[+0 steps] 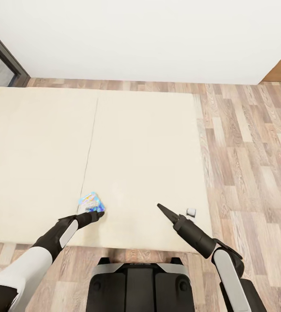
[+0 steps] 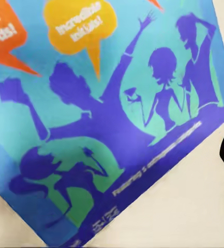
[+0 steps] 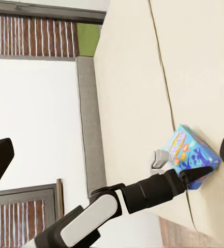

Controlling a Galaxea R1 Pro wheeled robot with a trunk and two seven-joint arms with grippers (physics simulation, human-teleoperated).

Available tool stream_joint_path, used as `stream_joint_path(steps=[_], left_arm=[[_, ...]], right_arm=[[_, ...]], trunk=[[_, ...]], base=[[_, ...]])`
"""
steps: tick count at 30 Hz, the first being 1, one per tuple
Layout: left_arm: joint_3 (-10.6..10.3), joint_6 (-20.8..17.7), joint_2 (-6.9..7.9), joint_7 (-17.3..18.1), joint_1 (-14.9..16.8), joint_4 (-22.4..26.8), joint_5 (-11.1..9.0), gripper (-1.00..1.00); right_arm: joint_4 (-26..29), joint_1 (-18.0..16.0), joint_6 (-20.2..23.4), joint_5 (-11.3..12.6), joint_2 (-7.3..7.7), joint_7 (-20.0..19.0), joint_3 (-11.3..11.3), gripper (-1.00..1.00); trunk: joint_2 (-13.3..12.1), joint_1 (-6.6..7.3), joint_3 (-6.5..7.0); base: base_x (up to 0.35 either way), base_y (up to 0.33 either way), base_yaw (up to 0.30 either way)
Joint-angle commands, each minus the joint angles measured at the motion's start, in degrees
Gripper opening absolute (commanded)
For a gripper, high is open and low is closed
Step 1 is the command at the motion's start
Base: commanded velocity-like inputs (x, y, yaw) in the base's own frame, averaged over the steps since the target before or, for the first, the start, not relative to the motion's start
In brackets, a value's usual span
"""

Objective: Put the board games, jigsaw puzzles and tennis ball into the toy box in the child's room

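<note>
Here the blue game (image 1: 91, 202) lies on the bed (image 1: 36, 151) near its front edge, at about seven o'clock of the mattress. The left gripper (image 1: 98, 213) touches its near side; I cannot tell whether it grips. At four o'clock from the game, the right gripper (image 1: 163, 209) hangs unclenched over the mattress, holding nothing, well apart.

My left claw (image 1: 98, 213) covers the near edge of the blue game box (image 1: 91, 202), so I cannot tell how its jaws stand. Up close, the box (image 2: 106, 119) runs off my wrist picture, its small lettering blurred. A small grey thing (image 1: 191, 212) beside my right claw (image 1: 161, 207) is too tiny to name
</note>
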State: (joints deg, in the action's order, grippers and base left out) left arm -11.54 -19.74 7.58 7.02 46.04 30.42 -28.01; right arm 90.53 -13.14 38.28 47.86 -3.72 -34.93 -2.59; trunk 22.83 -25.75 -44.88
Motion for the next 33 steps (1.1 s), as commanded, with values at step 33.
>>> stream_joint_path(steps=[33], left_arm=[[-0.24,-0.59,1.30,0.54,0.02,0.95,-0.38,1.00]], right_arm=[[0.00,0.09,-1.16,-0.75,-0.01,0.92,0.04,1.00]], trunk=[[0.09,-0.03,-0.06]], base=[[0.000,-0.083,0.000]])
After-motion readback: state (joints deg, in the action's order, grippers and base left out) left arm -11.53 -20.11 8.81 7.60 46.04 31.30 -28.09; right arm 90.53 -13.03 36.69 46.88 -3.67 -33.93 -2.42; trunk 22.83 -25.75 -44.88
